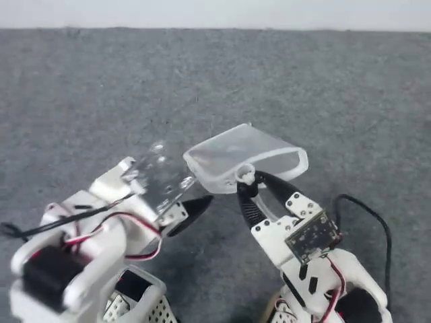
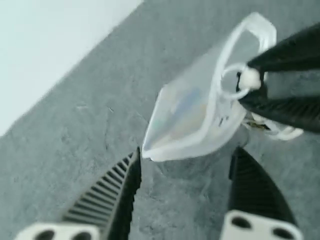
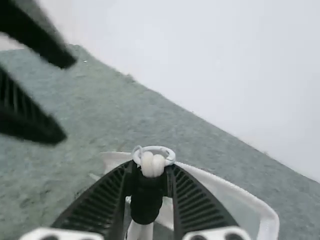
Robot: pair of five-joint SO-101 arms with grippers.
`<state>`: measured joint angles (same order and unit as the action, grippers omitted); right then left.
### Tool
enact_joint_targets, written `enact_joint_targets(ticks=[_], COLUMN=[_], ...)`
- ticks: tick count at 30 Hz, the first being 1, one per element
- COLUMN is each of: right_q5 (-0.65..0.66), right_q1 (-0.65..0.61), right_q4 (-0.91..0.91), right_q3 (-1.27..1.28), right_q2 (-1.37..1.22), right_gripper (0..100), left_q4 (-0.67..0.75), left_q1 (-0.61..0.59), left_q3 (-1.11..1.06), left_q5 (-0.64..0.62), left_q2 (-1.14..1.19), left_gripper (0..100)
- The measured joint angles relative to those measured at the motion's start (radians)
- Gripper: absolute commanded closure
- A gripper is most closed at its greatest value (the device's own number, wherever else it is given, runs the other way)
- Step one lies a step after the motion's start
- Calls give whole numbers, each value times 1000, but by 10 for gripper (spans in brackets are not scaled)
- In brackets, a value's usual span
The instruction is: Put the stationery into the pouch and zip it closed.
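The right gripper is pinching the zipper pull on the pouch; the left gripper is gaping empty, with the pouch just past its fingertips.

We've got the translucent white pouch tilted, its mouth gaping open, ringed zip pull pinched in the right gripper; faint colours show through its wall.

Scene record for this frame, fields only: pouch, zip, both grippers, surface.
pouch: translucent pouch, coloured items showing through its wall
zip: not closed, pouch mouth gaping
right gripper: fingers shut on the zip pull
left gripper: fingers open, close beside the pouch
surface: grey carpet
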<state>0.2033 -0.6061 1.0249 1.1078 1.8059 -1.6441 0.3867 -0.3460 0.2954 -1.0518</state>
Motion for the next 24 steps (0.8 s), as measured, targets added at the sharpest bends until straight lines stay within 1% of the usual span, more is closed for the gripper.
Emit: enact_joint_targets(ticks=[5, 7, 13, 17, 24], right_q5=[-3, -3, -3, -3, -3], right_q1=[9, 9, 11, 61, 91], right_q4=[-6, -6, -6, -6, -6], right_q3=[-9, -9, -9, -11, -11], right_q2=[-3, -2, -2, 0, 0], right_gripper=[993, 993, 993, 993, 993], left_q4=[81, 123, 238, 308, 499], left_q1=[6, 6, 72, 103, 103], left_q3=[-132, -186, -350, -419, -546], left_q5=[0, 0, 0, 0, 18], left_q2=[-49, -78, -118, -129, -129], left_gripper=[727, 711, 705, 705, 706])
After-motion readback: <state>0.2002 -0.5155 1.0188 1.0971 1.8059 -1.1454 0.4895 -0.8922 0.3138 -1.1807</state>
